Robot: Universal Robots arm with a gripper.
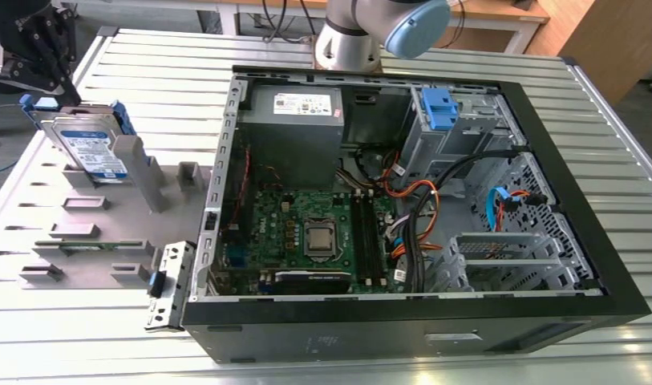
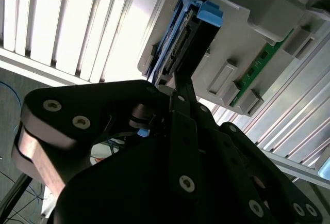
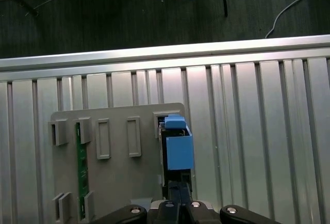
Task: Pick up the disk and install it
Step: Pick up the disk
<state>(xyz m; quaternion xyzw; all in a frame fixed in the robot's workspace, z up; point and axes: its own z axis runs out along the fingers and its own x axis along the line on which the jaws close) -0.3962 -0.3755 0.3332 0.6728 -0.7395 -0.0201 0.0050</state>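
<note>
Disk (image 1: pixel 87 148) is seen standing on edge, slightly tilted, in a slot of the grey holder (image 1: pixel 101 241) on the bench (image 1: pixel 155 64). It is at the exterior view's left, well apart from the open computer case (image 1: pixel 411 317). The tool (image 3: pixel 179 192) is held at the disk's upper end, just beside the blue handle tab (image 3: pixel 179 150). Its fingers (image 2: pixel 181 87) are drawn together and are judged to be empty, close by the disk.

A grip on too little plastic could be lost. The disk might swing or slip free, or be jammed against the slot walls if drawn out at a slant, and the holder might be dragged along.

No contact point is seen in the second wrist view, and the disk is not yet held. The disk's lower edge is hidden in the slot, and the bay meant for it cannot be made out with certainty.
</note>
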